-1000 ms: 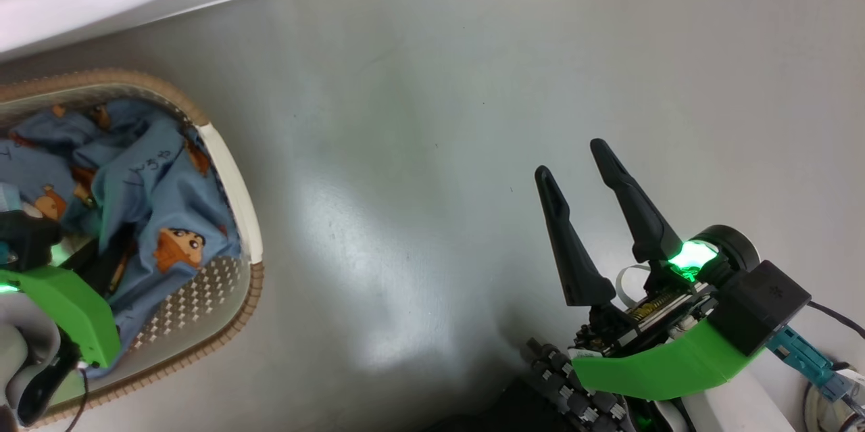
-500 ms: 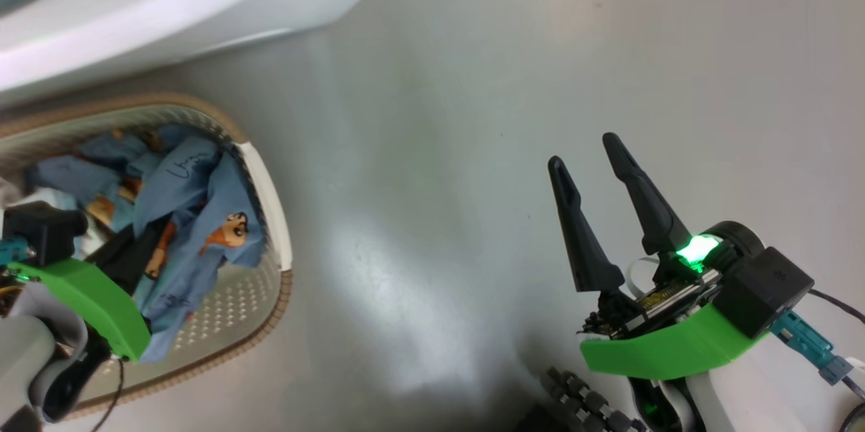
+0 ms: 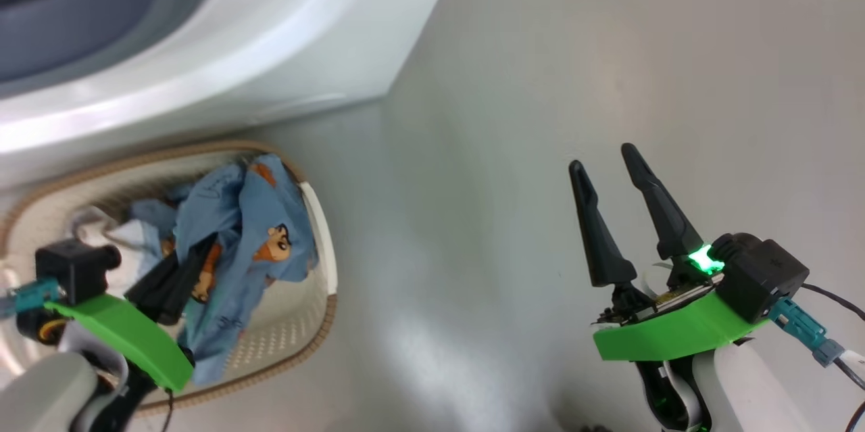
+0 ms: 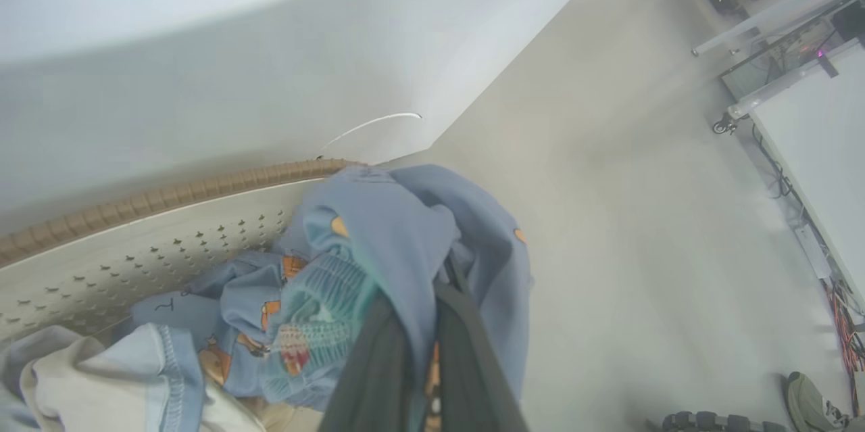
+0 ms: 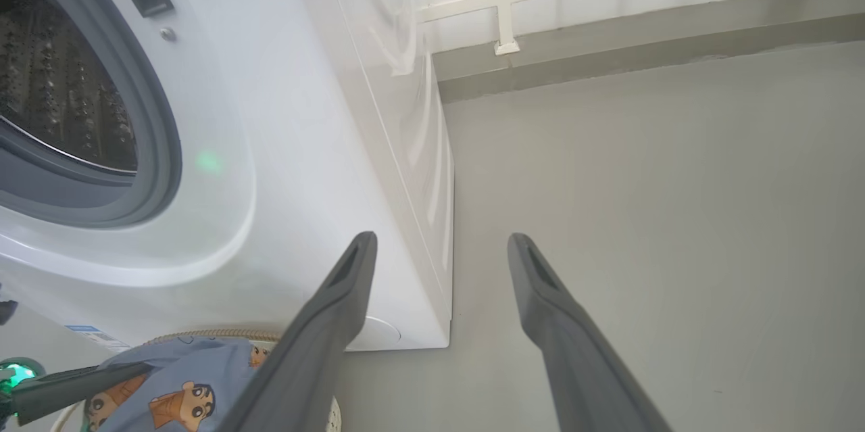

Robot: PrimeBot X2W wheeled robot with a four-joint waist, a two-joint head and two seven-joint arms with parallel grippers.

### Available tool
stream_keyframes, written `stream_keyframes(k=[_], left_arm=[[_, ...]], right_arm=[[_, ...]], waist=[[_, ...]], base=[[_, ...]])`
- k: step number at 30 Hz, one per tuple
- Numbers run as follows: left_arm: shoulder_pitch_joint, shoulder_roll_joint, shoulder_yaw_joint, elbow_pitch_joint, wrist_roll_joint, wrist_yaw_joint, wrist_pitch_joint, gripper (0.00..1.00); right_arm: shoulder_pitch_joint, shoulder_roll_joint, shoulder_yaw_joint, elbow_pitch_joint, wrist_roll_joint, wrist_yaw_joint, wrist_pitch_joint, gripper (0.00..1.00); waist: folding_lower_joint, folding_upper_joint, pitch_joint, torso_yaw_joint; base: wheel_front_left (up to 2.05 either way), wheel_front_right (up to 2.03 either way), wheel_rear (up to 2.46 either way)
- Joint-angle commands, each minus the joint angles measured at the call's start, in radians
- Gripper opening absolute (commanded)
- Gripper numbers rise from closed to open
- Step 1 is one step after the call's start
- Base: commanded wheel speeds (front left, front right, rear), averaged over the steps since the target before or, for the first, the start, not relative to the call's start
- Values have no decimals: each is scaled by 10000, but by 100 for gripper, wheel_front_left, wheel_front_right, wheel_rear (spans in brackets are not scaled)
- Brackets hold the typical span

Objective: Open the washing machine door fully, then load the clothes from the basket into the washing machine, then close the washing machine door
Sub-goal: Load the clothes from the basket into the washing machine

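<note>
Head view: my left claw [image 3: 203,253] is pressed together on a fold of the clothes [image 3: 263,216]. It is the light-blue garment with orange-brown cartoon figures, pinched between my two dark fingers above the basket [image 3: 330,310]. The cloth bunches around the fingers and hangs down over the basket's right side, beside its white handle [image 3: 319,222]. More of the clothes, blue and white, lie in the basket's left part. The basket stands on the grey floor [image 3: 540,80] right at the foot of the washing machine [image 3: 284,46], which takes up the far left. In my left wrist view the fingers [image 4: 372,378] run up into the blue fabric and their tips are buried in it. The brown woven rim [image 4: 169,195] curves just beyond them. My right claw [image 3: 602,157] hangs over bare floor on the right, well apart from the basket, spread wide and holding nothing. In the right wrist view the machine's mouth shows the steel drum [image 5: 61,80] inside the grey-blue seal [image 5: 159,148]
</note>
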Motion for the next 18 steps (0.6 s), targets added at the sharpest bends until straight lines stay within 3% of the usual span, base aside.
stream_keyframes(k=[1,18], left_arm=[[240,288,458,-217,204,-21,-106,0],[2317,-1176,2901,-1026,954,-21,-106,0]], right_arm=[[13,-62,141,-120,168,56,-80,100],[300,-62,-515,1299,95,56,-80,100]], waist=[[1,-1,-874,467],[1,-1,-3711,1274]], base=[[0,0,0],[0,0,0]])
